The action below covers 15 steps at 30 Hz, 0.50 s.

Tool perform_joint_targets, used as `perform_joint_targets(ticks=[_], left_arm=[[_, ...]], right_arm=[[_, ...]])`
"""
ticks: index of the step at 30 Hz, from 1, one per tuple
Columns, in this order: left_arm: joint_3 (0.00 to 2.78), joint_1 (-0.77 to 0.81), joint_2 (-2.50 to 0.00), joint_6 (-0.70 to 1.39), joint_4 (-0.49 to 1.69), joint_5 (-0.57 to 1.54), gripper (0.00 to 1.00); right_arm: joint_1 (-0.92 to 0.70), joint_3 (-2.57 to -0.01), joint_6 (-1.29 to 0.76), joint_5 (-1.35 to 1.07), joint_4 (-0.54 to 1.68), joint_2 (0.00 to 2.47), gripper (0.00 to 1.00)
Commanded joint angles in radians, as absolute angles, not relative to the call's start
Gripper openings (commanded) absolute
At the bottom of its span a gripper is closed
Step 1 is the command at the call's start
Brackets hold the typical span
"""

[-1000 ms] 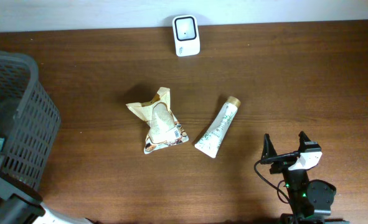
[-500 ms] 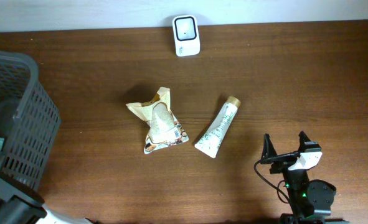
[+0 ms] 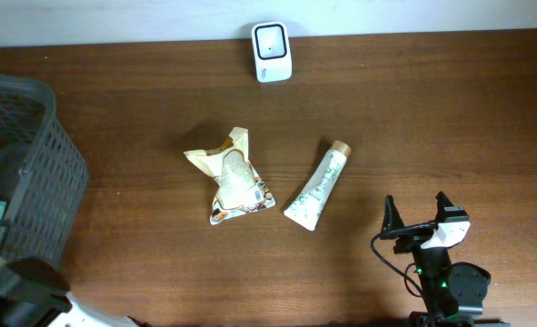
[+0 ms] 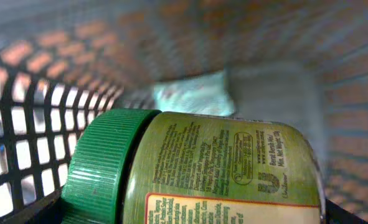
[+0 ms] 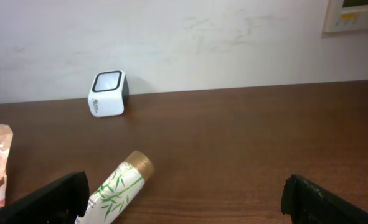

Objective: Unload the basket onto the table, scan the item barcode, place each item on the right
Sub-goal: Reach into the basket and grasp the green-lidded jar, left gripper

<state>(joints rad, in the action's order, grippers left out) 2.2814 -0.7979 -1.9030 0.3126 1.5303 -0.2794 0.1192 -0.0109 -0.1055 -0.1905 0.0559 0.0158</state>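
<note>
Left arm rose higher by basket, its half-hidden left fingers clamping green-lidded jar; right fingers gape.

Checkout-style desk (scanner, basket)

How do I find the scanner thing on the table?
Look at the brown table, along its far edge by the white wall. The scanner stands there alone, beyond the bag and the tube. It is the only small white box, with a dark square window on its face.
</note>
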Motion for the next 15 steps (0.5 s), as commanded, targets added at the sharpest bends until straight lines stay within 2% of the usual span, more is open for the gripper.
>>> perform_joint_targets(ticks=[1,6,8,10,11,15], left_arm=[[2.471,-0.691,-1.806,0.244,1.539,-0.181,0.65],[2.522,-0.344,-1.673,0.094,1.525,0.119,0.61],[2.521,-0.099,-1.685,-0.097,1.491,0.197,0.64],[2.521,0.059,-1.725,-0.191,1.489,0.218,0.6],[2.516,0.147,-1.785,-0.262,1.498,0.336,0.59],[2.419,0.328,-2.01,-0.387,1.501,0.374,0.58]], right_arm=[[0.125,-0.006,-0.112,-0.202,0.063,0.009,0.98],[0.125,-0.006,-0.112,-0.203,0.063,0.009,0.98],[0.125,-0.006,-0.112,-0.203,0.063,0.009,0.98],[0.125,-0.006,-0.112,-0.202,0.063,0.009,0.98],[0.125,-0.006,-0.112,-0.203,0.063,0.009,0.98],[0.125,-0.006,-0.112,-0.203,0.063,0.009,0.98]])
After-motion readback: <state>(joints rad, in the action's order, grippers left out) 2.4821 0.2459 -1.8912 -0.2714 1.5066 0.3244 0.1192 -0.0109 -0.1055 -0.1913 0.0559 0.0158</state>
